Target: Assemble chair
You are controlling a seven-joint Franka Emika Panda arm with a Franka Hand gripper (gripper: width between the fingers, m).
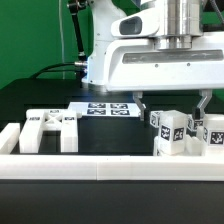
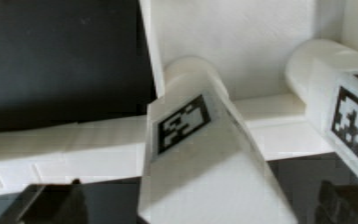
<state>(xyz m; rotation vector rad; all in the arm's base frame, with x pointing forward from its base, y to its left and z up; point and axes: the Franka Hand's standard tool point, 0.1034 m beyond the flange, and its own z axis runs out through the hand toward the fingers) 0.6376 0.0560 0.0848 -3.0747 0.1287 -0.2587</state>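
Since the claw [image 1: 172, 102] hung wide open over the bunched chair pieces [image 1: 182, 132] gripping nothing, we figured assembly was barely started (the slotted panel [image 1: 50, 128] sat loose, well apart).

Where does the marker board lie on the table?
In the exterior view, the marker board lies flat near the middle, behind the gap between the slotted panel on that view's left and the tagged blocks on its right.
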